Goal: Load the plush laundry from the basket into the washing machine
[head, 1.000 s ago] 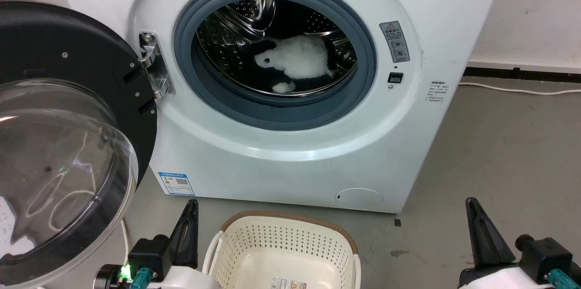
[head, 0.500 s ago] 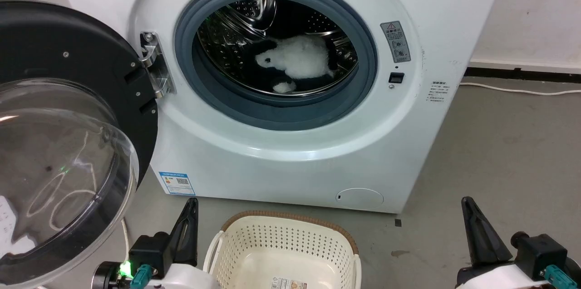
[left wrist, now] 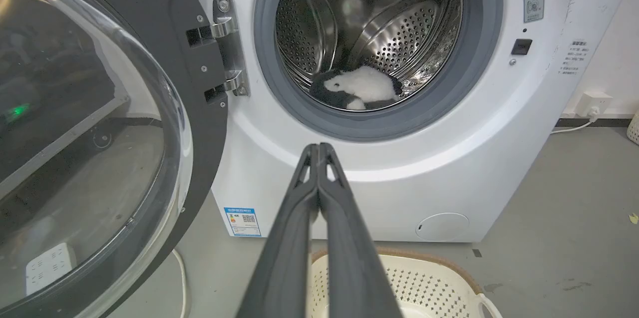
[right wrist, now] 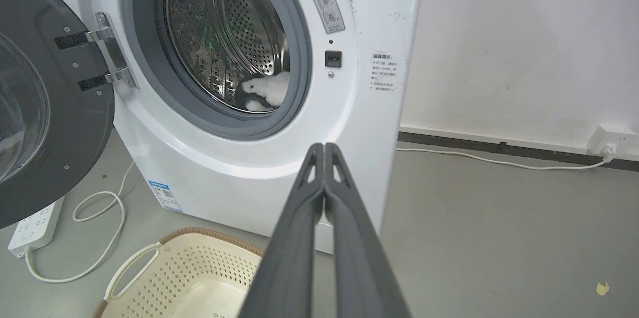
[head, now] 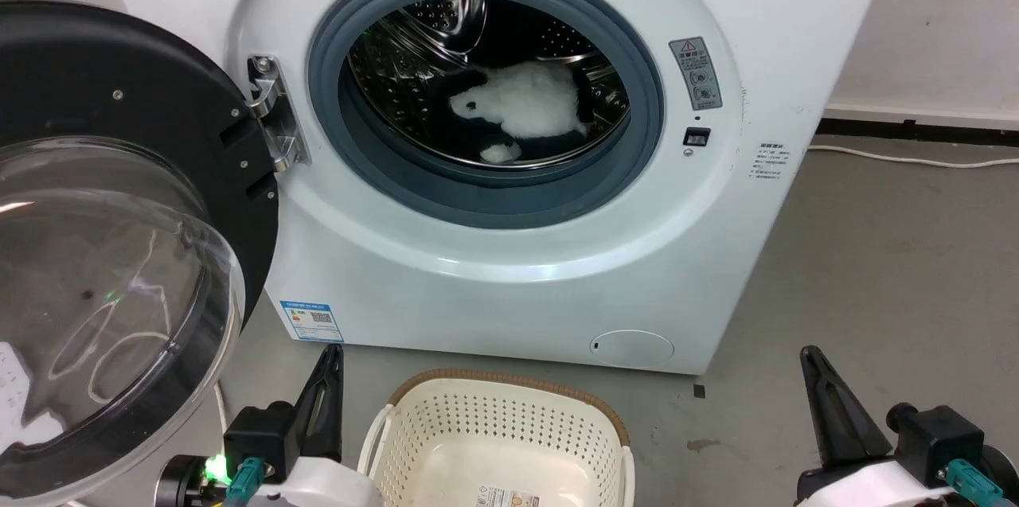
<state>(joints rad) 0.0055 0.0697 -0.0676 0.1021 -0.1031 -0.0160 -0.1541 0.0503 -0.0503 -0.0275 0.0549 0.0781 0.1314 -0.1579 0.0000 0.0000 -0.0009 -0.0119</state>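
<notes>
Rightward pincer (head: 809, 354) has crept a touch left since a second ago, the left pincer (head: 334, 352) has barely budged, and the plush laundry (head: 525, 103) hasn't stirred. It's lying low in the steel drum (head: 414, 85), well past the grey gasket (head: 478, 200) of the washing machine (head: 509, 284), so I reckon a closing door won't pinch it. Near me on the floor, the basket (head: 509, 376) sits just in front of the machine with no toy in it. Both my pincers are clenched on nothing, fingers pressed together, parked low left and right of the basket, clear of the opening. Door (head: 119, 85) hangs wide open on the left. Loading looks done to me.
</notes>
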